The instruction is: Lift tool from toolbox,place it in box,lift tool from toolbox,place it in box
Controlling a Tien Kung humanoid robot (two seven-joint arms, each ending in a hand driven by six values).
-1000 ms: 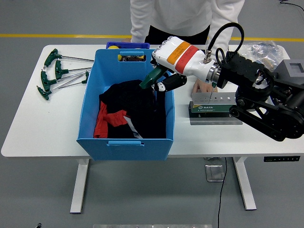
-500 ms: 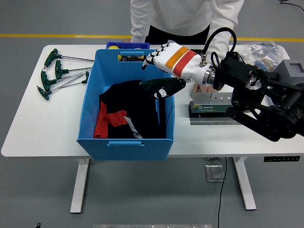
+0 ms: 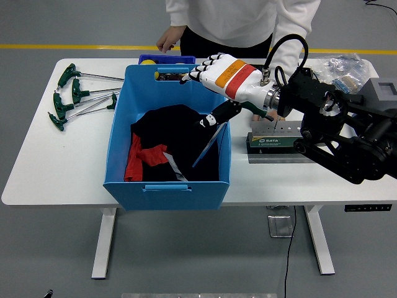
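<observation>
Right hand (image 3: 214, 77) hangs over the blue box (image 3: 118, 133) at its right rim, fingers now spread flat, holding nothing. A second ago it was gripping the green-handled tool over the box; half a second ago the fingers were opening with the handle slipping out. Now the tool (image 3: 209, 141) is only partly in the box, its thin shaft leaning over the right rim above the black and red cloth (image 3: 155, 146) (handle outside the box, under the wrist). So this placement reads as not yet done. After it, the next lift should come from the toolbox (image 3: 276, 141), just right of the box on the desk (image 3: 49, 167). Spare T-handle wrenches (image 3: 74, 93) lie far left. A person's hand (image 3: 166, 43) rests at the far edge.
</observation>
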